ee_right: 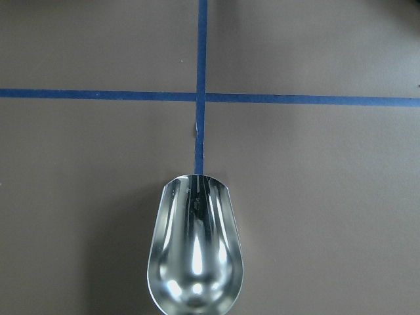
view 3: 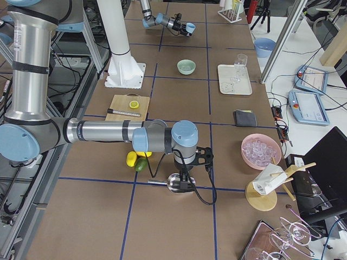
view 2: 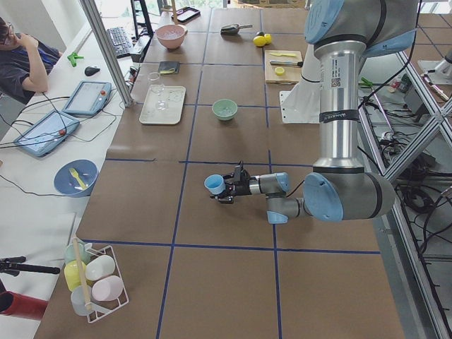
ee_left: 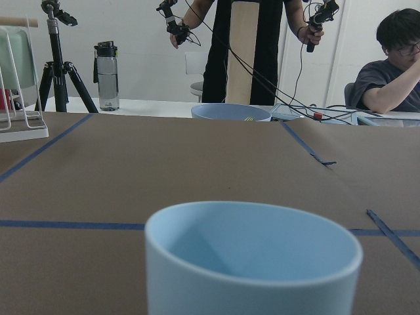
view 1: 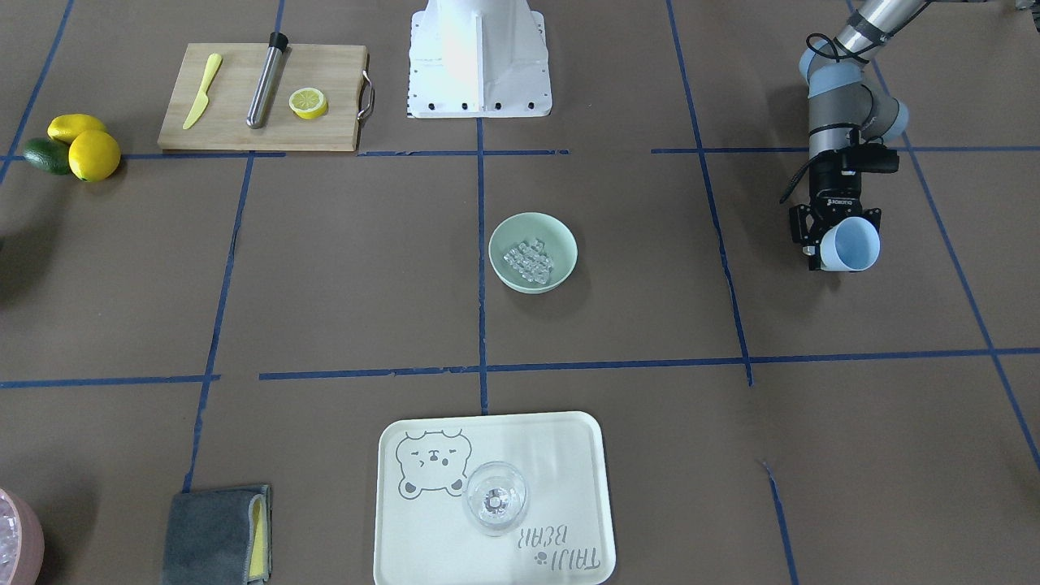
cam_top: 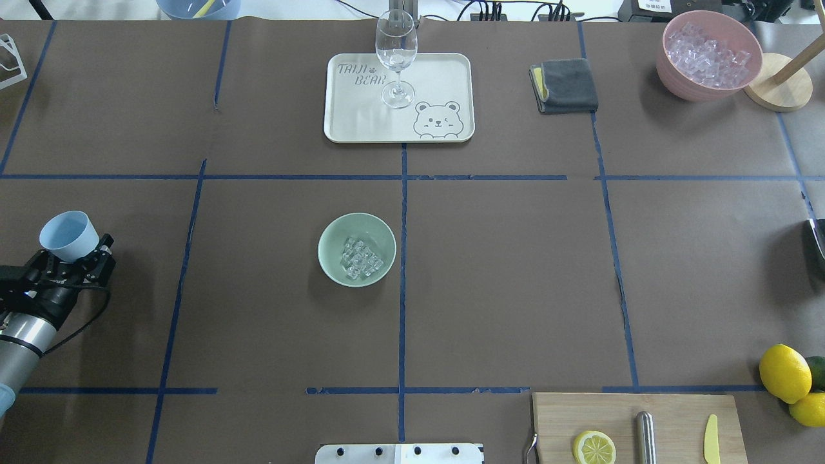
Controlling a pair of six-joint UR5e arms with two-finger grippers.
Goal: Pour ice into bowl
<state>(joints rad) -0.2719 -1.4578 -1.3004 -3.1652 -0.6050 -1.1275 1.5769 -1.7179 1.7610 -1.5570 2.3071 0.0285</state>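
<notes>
The mint-green bowl (cam_top: 330, 237) sits at the table's middle and holds a cluster of clear ice (cam_top: 361, 258). The bowl (view 1: 562, 250) and ice (view 1: 528, 259) also show in the front-facing view. My left gripper (cam_top: 78, 255) is shut on a light blue cup (cam_top: 66, 234) far to the bowl's left, above the table. In the left wrist view the cup (ee_left: 252, 262) looks empty. My right gripper (view 3: 186, 177) hangs over a metal scoop (ee_right: 195, 249) near the lemons. It does not grip the scoop.
A tray (cam_top: 361, 119) with a wine glass (cam_top: 395, 51) stands beyond the bowl. A grey cloth (cam_top: 564, 85) and a pink bowl of ice (cam_top: 706, 55) are at the far right. A cutting board (cam_top: 670, 412) and lemons (cam_top: 784, 372) lie near right.
</notes>
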